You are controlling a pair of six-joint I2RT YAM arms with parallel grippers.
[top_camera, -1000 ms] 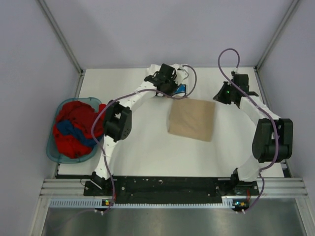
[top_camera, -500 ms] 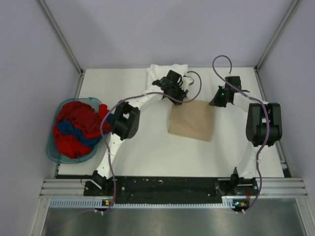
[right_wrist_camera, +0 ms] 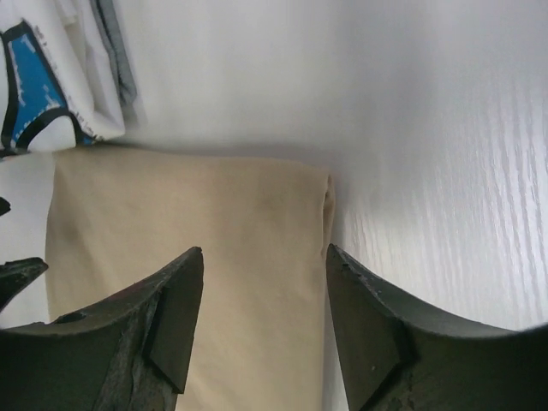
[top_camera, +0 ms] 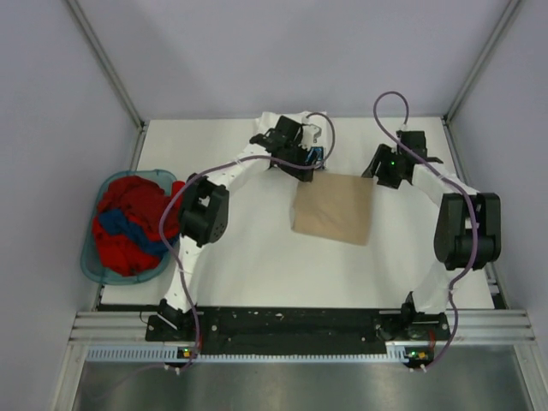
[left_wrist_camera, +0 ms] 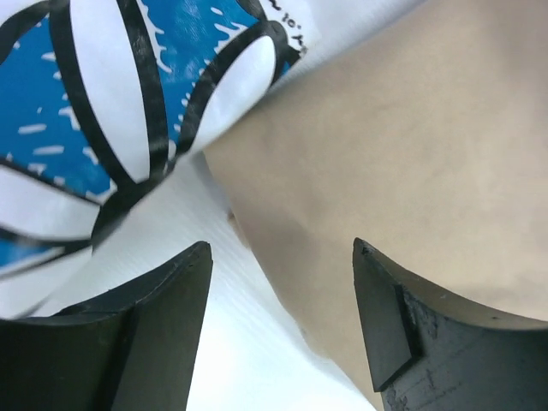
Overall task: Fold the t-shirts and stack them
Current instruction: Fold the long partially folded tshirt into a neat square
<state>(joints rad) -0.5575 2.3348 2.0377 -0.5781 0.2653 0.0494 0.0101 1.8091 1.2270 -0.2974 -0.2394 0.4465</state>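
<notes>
The tan shirt [top_camera: 334,208] is folded, soft and limp (light, likely to sag); pinch its far corners. Left gripper [left_wrist_camera: 282,282] and right gripper [right_wrist_camera: 264,282] gape, empty.

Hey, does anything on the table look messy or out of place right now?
The folded tan shirt sits slightly askew, rotated against the table edges. The white daisy-print shirt lies folded at its far corner, mostly under the left claw. Red and blue shirts are heaped unfolded in the teal basket.
</notes>
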